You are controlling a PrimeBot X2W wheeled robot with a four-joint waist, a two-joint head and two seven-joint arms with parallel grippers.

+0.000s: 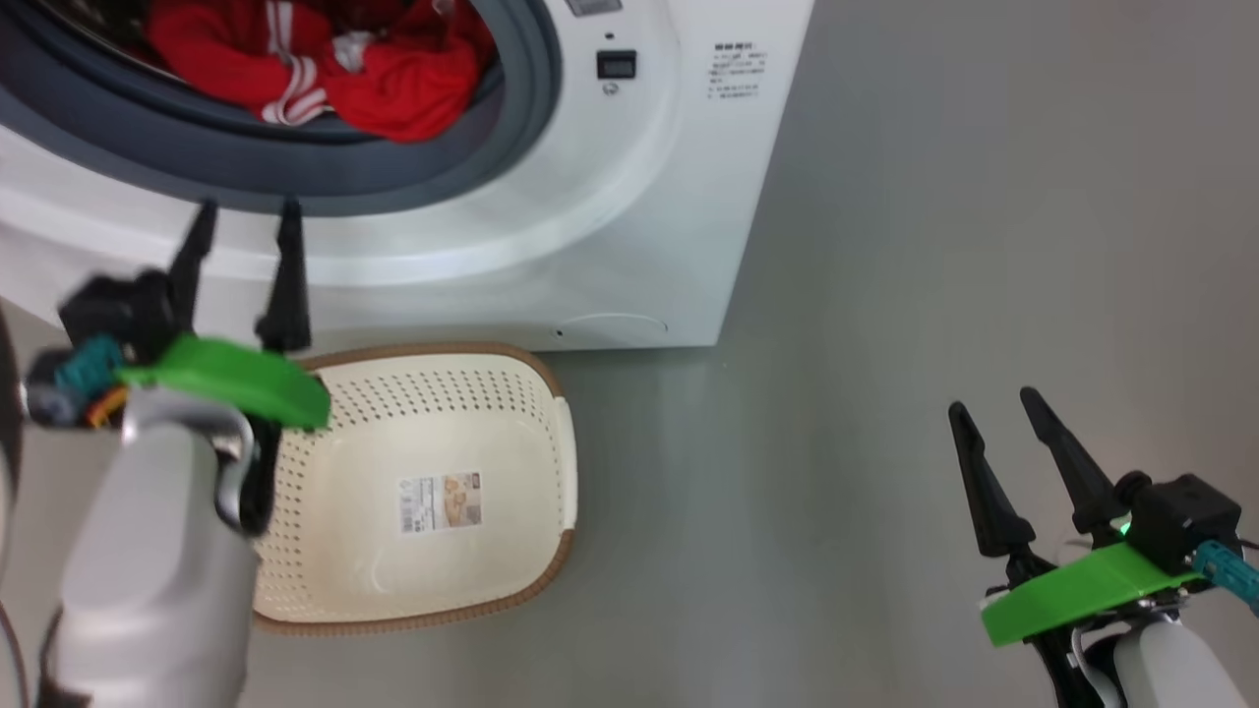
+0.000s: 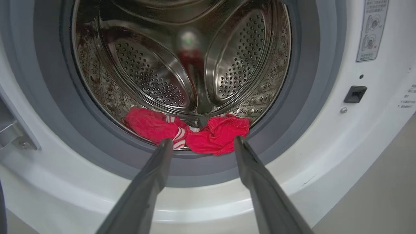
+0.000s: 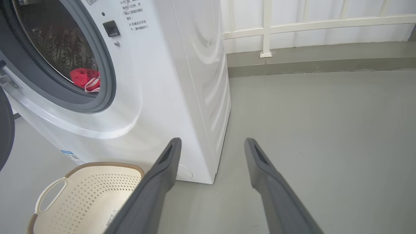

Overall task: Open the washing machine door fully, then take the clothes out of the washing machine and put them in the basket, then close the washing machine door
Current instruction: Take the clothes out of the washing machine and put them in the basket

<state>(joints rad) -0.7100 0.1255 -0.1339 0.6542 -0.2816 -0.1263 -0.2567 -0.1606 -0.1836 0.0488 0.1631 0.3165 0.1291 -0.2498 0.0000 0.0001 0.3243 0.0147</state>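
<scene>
Both pairs of jaws stand released, gripping nothing, before a white washing machine (image 1: pixel 629 197) on a grey floor (image 1: pixel 885 295). The left gripper (image 1: pixel 248 206) is raised in front of the machine's round opening. Its two dark fingers are spread wide and point toward the lower edge of the grey rubber ring (image 2: pixel 308 97); whether they touch it cannot be told. Just beyond the fingertips, red clothes (image 1: pixel 393 88) with white stripes lie bunched at the bottom front of the steel drum (image 2: pixel 156 74), their near edge resting against the ring. The door (image 3: pixel 6 130) is swung clear of the opening, and a dark curved piece of it shows at the left edge of the right wrist view. A cream perforated basket (image 1: pixel 344 551) with a brown rim sits on the floor just beside the machine's front, below the opening, with a paper label (image 1: pixel 440 501) showing on its bottom. The right gripper (image 1: pixel 991 401) is held well above the floor on the robot's right, well apart from both machine and basket, its fingers parted. A white railing (image 3: pixel 266 29) runs along the far wall.
</scene>
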